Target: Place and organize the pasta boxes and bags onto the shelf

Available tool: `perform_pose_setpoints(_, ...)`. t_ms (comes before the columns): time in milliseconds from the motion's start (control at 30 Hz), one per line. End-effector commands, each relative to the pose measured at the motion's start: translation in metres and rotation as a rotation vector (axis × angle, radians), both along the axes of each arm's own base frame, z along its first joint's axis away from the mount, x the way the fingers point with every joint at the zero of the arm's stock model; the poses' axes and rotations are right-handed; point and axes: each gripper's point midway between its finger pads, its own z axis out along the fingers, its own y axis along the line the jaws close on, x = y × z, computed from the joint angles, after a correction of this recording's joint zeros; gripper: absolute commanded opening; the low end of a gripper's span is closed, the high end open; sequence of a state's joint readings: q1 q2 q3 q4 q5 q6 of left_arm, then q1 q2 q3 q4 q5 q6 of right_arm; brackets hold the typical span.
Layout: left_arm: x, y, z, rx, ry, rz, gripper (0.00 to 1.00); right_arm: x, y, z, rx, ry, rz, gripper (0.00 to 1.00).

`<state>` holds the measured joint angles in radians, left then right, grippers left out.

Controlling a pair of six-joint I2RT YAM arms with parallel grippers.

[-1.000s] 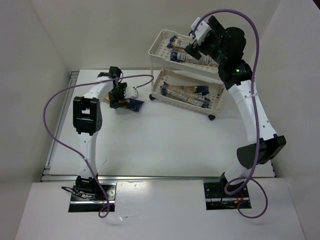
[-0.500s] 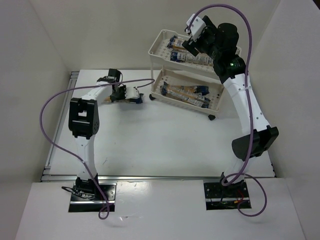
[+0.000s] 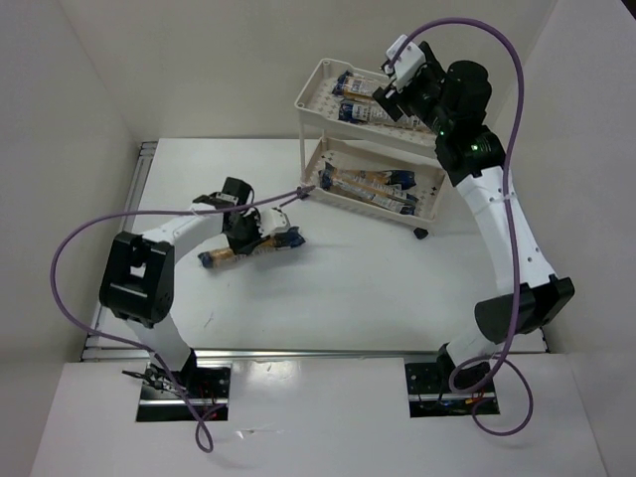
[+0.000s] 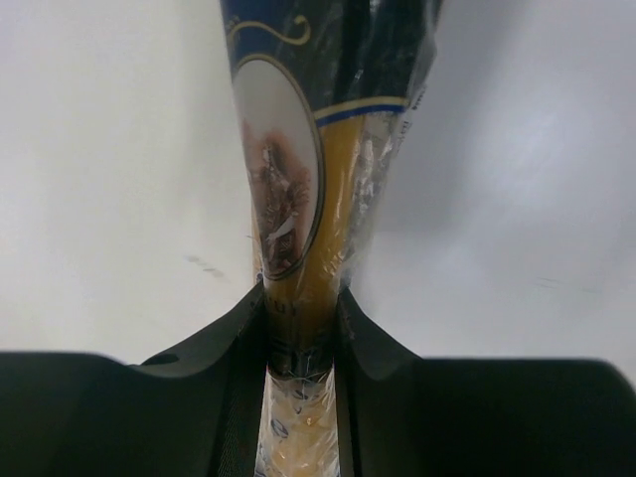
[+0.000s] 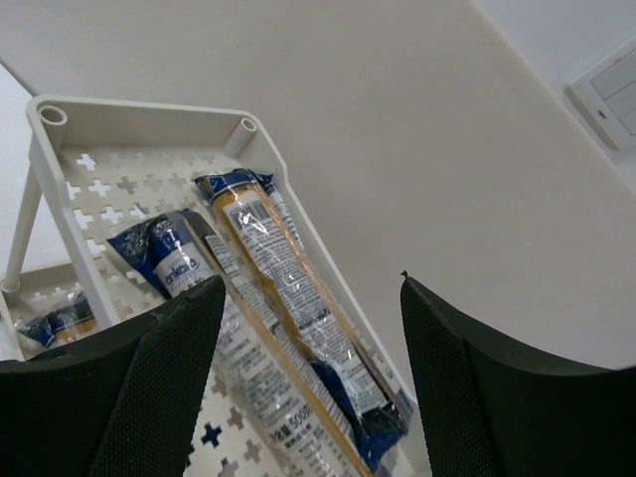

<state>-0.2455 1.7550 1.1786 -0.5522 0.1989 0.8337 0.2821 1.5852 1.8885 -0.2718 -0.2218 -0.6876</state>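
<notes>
Lifting the last loose spaghetti packet [image 4: 298,179] is the step in hand. The left gripper [image 4: 301,318] is clamped tight across the packet's narrow width, roughly mid-length, and the packet lies slantwise on the table [image 3: 328,288] at left centre, well apart from the shelf [image 3: 316,75]. The mid-length hold should keep both ends balanced. Raise the packet level and slowly, since the thin film may let it sag or slip. Turn it until its long axis runs parallel to the long rim of the tray. Carry it over the raised rim, not against it, and lower it flat beside the packets already stowed. The shelf stands at the far right of the table. The right gripper [image 5: 310,286] hangs above the top tier with its jaws apart and nothing between them. It is best moved aside if the left arm is to use that tier. Count: one shelf with two tiers. Five packets in all: one held at left, two side by side on the top tier [image 5: 288,298] [image 5: 184,263], and apparently two on the lower tier [image 3: 350,181] [image 3: 396,197], though overlap there makes that count less certain.
</notes>
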Motion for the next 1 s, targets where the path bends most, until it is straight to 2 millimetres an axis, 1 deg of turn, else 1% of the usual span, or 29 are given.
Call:
perform_pose_setpoints(0,-0.008,-0.024,0.056,-0.079,-0.114,0.087,0.00,-0.038,-0.005,0.051,0.076,-0.133,0.018,0.76)
perform_pose_setpoints(33,-0.009,-0.026,0.064,-0.080,-0.136,0.093,0.00,-0.042,-0.009,0.051,0.078,-0.134,0.003,0.76)
perform_pose_setpoints(67,-0.010,-0.023,0.071,-0.072,-0.154,0.100,0.00,-0.053,-0.014,0.061,0.089,-0.164,-0.008,0.76)
perform_pose_setpoints(100,-0.006,-0.021,0.093,-0.076,-0.214,0.089,0.00,-0.055,-0.015,0.057,0.089,-0.165,-0.008,0.76)
perform_pose_setpoints(133,-0.006,-0.018,0.103,-0.063,-0.245,0.080,0.00,-0.058,-0.018,0.057,0.092,-0.172,-0.019,0.76)
perform_pose_setpoints(167,-0.006,-0.018,0.112,-0.055,-0.276,0.069,0.00,-0.070,-0.022,0.065,0.091,-0.202,-0.020,0.76)
perform_pose_setpoints(200,-0.007,-0.013,0.130,-0.049,-0.330,0.073,0.00,-0.072,-0.022,0.058,0.086,-0.187,-0.020,0.76)
perform_pose_setpoints(233,-0.009,-0.012,0.143,-0.017,-0.373,0.042,0.00,-0.076,-0.024,0.061,0.091,-0.202,-0.020,0.76)
perform_pose_setpoints(267,-0.012,-0.020,0.157,-0.014,-0.408,0.009,0.00,-0.085,-0.028,0.067,0.097,-0.217,-0.030,0.76)
perform_pose_setpoints(300,-0.019,-0.021,0.177,-0.018,-0.470,-0.007,0.00,-0.087,-0.029,0.067,0.099,-0.223,-0.030,0.76)
perform_pose_setpoints(333,-0.021,-0.022,0.194,0.000,-0.529,-0.030,0.00,-0.092,-0.032,0.074,0.108,-0.245,-0.040,0.76)
perform_pose_setpoints(367,-0.029,-0.035,0.213,-0.004,-0.585,-0.079,0.00,-0.096,-0.033,0.078,0.111,-0.254,-0.040,0.76)
perform_pose_setpoints(400,-0.038,-0.034,0.240,-0.011,-0.666,-0.091,0.00,-0.100,-0.040,0.086,0.124,-0.278,-0.068,0.76)
perform_pose_setpoints(433,-0.038,-0.031,0.262,0.021,-0.741,-0.088,0.00,-0.100,-0.042,0.092,0.134,-0.301,-0.079,0.76)
perform_pose_setpoints(467,-0.034,-0.031,0.291,0.010,-0.835,-0.068,0.00,-0.104,-0.046,0.098,0.153,-0.315,-0.090,0.76)
perform_pose_setpoints(500,-0.033,-0.024,0.332,-0.010,-0.952,-0.030,0.00,-0.104,-0.049,0.100,0.161,-0.322,-0.110,0.76)
perform_pose_setpoints(533,-0.028,-0.020,0.357,-0.004,-1.036,-0.001,0.00,-0.105,-0.050,0.102,0.164,-0.331,-0.110,0.76)
perform_pose_setpoints(567,-0.024,-0.012,0.405,0.024,-1.212,0.024,0.00,-0.110,-0.054,0.110,0.177,-0.358,-0.123,0.76)
perform_pose_setpoints(600,-0.024,-0.010,0.433,0.022,-1.306,0.026,0.00,-0.110,-0.055,0.110,0.179,-0.357,-0.132,0.76)
perform_pose_setpoints(667,-0.028,-0.011,0.506,-0.017,-1.511,0.046,0.00,-0.115,-0.059,0.117,0.189,-0.377,-0.140,0.76)
perform_pose_setpoints(700,-0.010,-0.028,0.514,-0.011,-1.525,-0.003,0.00,-0.112,-0.058,0.111,0.184,-0.365,-0.141,0.76)
perform_pose_setpoints(733,-0.003,-0.036,0.530,-0.034,-1.552,-0.013,0.00,-0.119,-0.062,0.119,0.196,-0.389,-0.150,0.76)
perform_pose_setpoints(767,0.003,-0.045,0.544,-0.040,-1.571,-0.041,0.00,-0.121,-0.064,0.117,0.198,-0.387,-0.159,0.76)
perform_pose_setpoints(800,0.016,-0.066,0.563,-0.037,-1.621,-0.118,0.00,-0.121,-0.066,0.115,0.203,-0.393,-0.169,0.76)
perform_pose_setpoints(833,0.024,-0.076,0.566,-0.024,-1.645,-0.159,0.00,-0.123,-0.067,0.111,0.202,-0.389,-0.170,0.76)
perform_pose_setpoints(867,0.048,-0.095,0.558,-0.008,-1.657,-0.197,0.00,-0.131,-0.075,0.116,0.208,-0.412,-0.201,0.76)
perform_pose_setpoints(900,0.055,-0.116,0.557,-0.027,-1.674,-0.261,0.00,-0.129,-0.078,0.106,0.195,-0.398,-0.220,0.76)
perform_pose_setpoints(933,0.049,-0.116,0.590,-0.059,-1.745,-0.250,0.00,-0.133,-0.081,0.107,0.203,-0.407,-0.233,0.76)
perform_pose_setpoints(967,0.081,-0.148,0.562,-0.065,-1.669,-0.309,0.00,-0.144,-0.091,0.112,0.211,-0.435,-0.266,0.76)
